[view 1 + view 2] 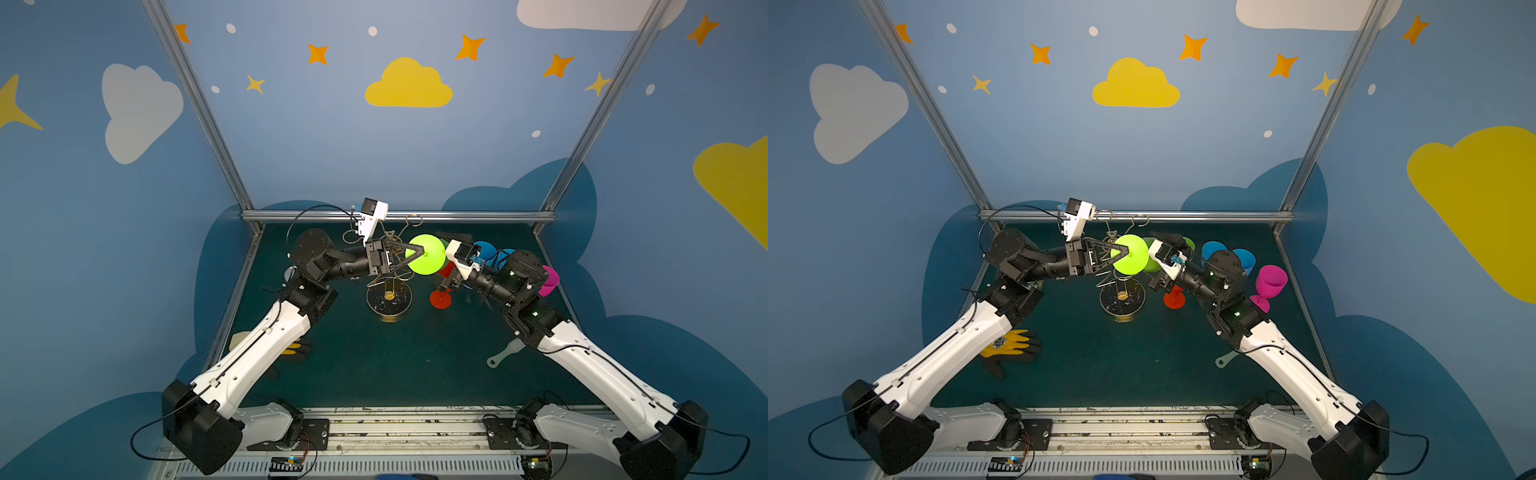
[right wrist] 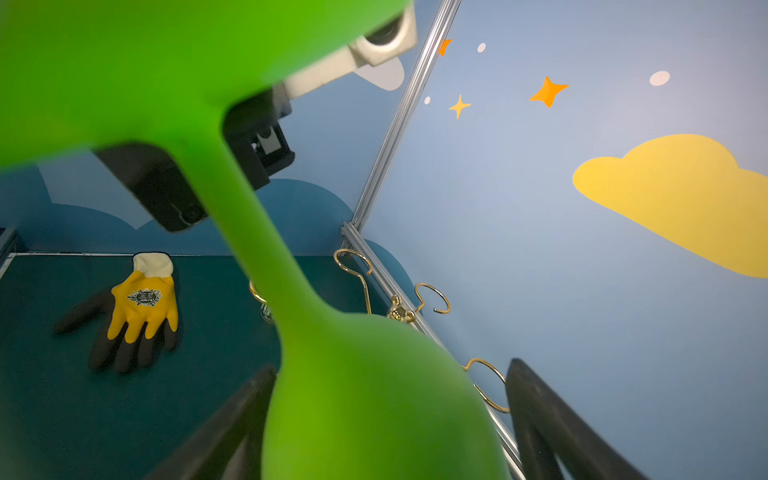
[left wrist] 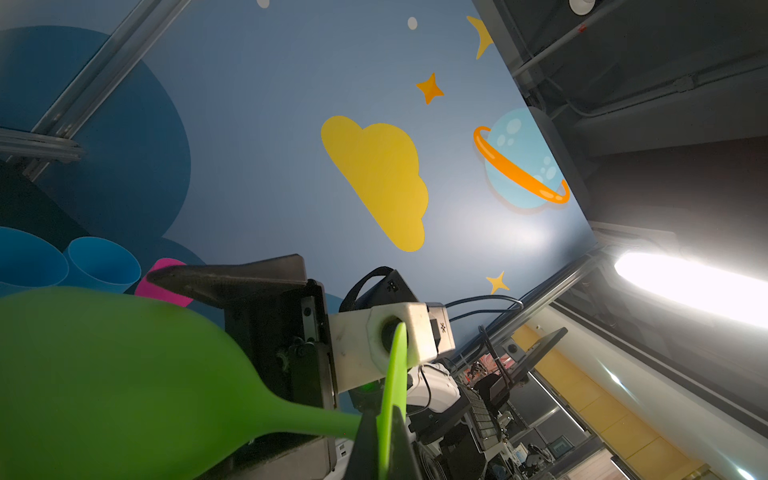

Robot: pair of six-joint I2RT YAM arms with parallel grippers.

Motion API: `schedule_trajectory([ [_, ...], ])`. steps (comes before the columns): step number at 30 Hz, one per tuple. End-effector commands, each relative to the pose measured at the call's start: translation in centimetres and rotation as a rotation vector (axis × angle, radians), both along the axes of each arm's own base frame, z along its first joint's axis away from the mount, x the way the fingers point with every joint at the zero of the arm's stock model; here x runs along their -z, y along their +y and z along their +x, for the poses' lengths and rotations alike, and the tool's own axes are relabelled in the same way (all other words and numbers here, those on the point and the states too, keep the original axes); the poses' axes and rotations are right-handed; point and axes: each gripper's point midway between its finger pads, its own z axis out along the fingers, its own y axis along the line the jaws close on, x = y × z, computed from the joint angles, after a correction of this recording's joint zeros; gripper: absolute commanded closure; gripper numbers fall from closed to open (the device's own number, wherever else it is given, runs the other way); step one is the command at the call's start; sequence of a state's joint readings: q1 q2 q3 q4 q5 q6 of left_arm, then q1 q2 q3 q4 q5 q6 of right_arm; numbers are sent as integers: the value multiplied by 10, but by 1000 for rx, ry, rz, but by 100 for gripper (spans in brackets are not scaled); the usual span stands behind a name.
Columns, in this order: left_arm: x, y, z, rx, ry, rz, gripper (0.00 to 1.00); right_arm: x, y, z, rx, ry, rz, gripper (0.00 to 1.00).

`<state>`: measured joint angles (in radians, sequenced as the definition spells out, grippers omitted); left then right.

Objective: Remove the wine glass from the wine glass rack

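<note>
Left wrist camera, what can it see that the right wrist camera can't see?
Only the left wrist view shows the two blue plastic cups, the pink plastic glass and the ringed planet sticker. Only the right wrist view shows the yellow and black work glove and the gold wire wine glass rack. Both show the lime-green plastic wine glass: the left gripper is shut on it near its foot, and the right gripper is open around its bowl.
</note>
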<state>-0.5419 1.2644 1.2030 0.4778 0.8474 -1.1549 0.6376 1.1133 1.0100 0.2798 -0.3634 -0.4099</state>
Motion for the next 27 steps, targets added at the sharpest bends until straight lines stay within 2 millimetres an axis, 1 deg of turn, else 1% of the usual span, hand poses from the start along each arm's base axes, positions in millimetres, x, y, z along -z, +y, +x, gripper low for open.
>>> schedule_trajectory([
  [1, -29, 3, -26, 83, -99, -44, 97, 0, 1, 4, 5, 24, 0, 16],
  [4, -35, 4, -29, 99, -101, -52, 97, 3, 2, 8, 17, 43, -2, 13],
  [9, -43, 7, -37, 118, -120, -58, 97, 10, 4, 10, 12, 65, -14, 12],
  [13, -44, 7, -39, 122, -126, -53, 97, 12, 2, 10, 21, 76, -8, 13],
  [14, -43, 7, -39, 121, -126, -53, 97, 12, 2, 9, 21, 79, -6, 15],
  [16, -43, 7, -38, 119, -125, -52, 97, 12, 1, 8, 21, 90, 0, 22],
  [19, -42, 6, -37, 114, -133, -44, 96, 10, -3, 7, 30, 109, 14, 44],
  [21, -41, 8, -35, 88, -150, -32, 92, 8, -6, 5, 42, 122, 25, 54],
  [24, -38, 11, -27, 9, -193, 1, 79, 5, -11, 2, 46, 178, 75, 61],
  [26, -38, 16, -20, -59, -245, 15, 63, 4, -14, -1, 53, 190, 83, 64],
  [27, -38, 19, -17, -95, -271, 23, 59, 5, -16, -2, 62, 212, 84, 65],
])
